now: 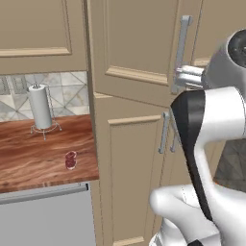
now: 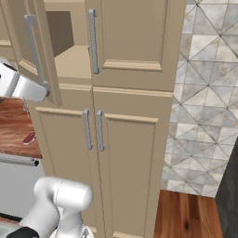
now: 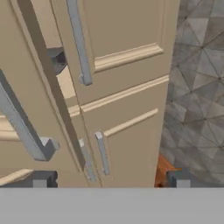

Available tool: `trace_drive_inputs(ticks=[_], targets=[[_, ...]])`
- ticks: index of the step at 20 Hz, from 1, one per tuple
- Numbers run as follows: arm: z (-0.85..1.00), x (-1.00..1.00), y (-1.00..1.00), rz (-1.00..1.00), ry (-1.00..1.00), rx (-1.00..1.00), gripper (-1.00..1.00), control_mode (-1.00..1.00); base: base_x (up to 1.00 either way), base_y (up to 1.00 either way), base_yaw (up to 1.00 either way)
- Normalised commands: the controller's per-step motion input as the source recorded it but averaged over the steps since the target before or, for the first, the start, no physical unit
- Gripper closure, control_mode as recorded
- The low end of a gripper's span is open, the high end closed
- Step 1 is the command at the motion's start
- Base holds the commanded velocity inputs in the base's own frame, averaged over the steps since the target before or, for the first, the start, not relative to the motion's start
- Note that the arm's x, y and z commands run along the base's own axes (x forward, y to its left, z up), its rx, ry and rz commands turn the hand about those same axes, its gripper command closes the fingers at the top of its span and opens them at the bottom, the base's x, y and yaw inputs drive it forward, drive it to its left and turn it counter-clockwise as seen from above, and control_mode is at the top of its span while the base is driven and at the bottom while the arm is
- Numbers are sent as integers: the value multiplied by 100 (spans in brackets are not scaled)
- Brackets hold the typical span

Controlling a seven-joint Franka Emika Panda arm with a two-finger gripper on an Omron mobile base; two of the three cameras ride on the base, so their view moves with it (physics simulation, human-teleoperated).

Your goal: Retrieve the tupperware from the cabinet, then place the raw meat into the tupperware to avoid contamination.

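Observation:
The tall beige cabinet (image 2: 135, 116) has its upper left door (image 3: 26, 65) swung partly open, and a bare shelf (image 2: 72, 60) shows inside. Through the gap a small dark grey shape (image 3: 57, 59) sits at the back of that shelf; it may be the tupperware, but too little shows to tell. My gripper (image 3: 109, 179) is open, with the lower end of the open door's bar handle (image 3: 26, 129) just off its left fingertip (image 3: 41, 179). The gripper (image 1: 182, 78) hangs by that handle (image 1: 181, 48). The raw meat (image 1: 71, 160) lies on the wooden counter (image 1: 38, 158), left of the cabinet.
A paper towel holder (image 1: 41, 108) stands at the back of the counter. A grey appliance front (image 1: 45, 216) sits under the counter. Three other cabinet doors are shut, with paired handles (image 2: 93, 130) on the lower ones. A tiled wall (image 2: 204, 93) rises right of the cabinet.

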Motion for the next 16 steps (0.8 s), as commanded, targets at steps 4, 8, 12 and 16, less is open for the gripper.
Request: trace_drive_inputs(ticks=[4, 8, 12, 16], targets=[[8, 11, -51, 1, 0, 38, -100, -100, 0, 0, 0], [-11, 40, -46, 1, 8, 38, -100, -100, 0, 0, 0], [-31, 45, -25, 2, 13, 26, -100, -100, 0, 0, 0], [-23, 48, -9, 3, 11, 28, -100, -100, 0, 0, 0]])
